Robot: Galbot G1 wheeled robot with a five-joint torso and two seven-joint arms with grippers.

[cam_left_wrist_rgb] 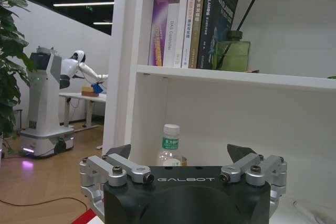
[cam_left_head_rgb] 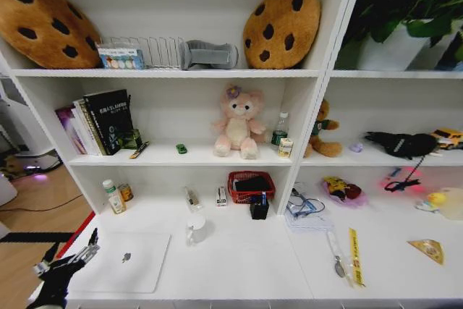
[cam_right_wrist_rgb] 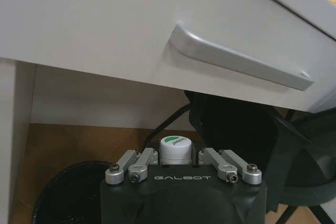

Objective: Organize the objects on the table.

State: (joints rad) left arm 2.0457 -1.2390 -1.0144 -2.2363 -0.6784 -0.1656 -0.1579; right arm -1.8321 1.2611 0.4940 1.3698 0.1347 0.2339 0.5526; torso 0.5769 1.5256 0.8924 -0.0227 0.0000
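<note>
Low at the table's (cam_left_head_rgb: 239,265) left corner, the left hand (cam_left_head_rgb: 69,257) hovers open beside the laptop (cam_left_head_rgb: 126,260); right hand (cam_right_wrist_rgb: 184,162) grips a white-capped bottle (cam_right_wrist_rgb: 175,149) below the drawer (cam_right_wrist_rgb: 131,30)

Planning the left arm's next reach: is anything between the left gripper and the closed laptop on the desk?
Nothing visible. The left gripper, fingers open, hangs at the desk's front left corner beside the laptop; the white mug stands beyond the laptop's far right corner.

Bare desk (cam_left_head_rgb: 239,258) between closed laptop (cam_left_head_rgb: 126,262) and silver item on clear strap, mug (cam_left_head_rgb: 195,229) behind
</note>
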